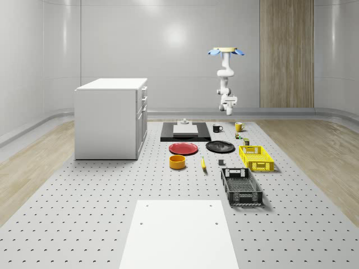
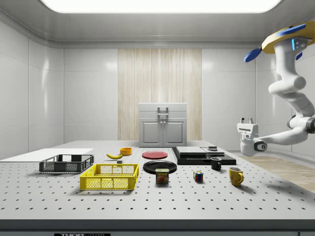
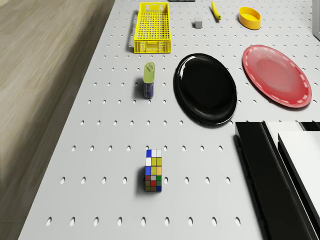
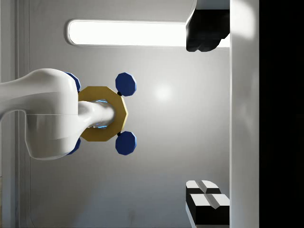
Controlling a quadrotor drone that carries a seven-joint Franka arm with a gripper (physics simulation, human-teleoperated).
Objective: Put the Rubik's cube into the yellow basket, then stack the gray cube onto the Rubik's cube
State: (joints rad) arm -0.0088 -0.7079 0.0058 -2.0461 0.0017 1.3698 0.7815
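Yellow basket, Rubik's cube and gripper, read across the side view from left to right.

The yellow basket stands empty on the table, well apart from the jaws and far below them. It is the farthest from them of the things named here. Its open top faces up, so a cube can be lowered straight in.

The gray cube lies on the table just beside the basket's far end, also far from the jaws.

A can stands between basket and Rubik's cube, close to the likely carrying path.

The Rubik's cube rests flat on the table, nearer the jaws than the basket but well below them. Nothing touches it and no grasp has begun.

A yellow mug stands almost under the jaws.

The gripper is turned upward and away from the table, so that the wrist view looks back at the drone. The jaws are spread wide and carry nothing.

The drone hovers high over this end of the table, with the arm folded beneath it. This looks like a travelling posture, and the arm must swing down before the first pick.
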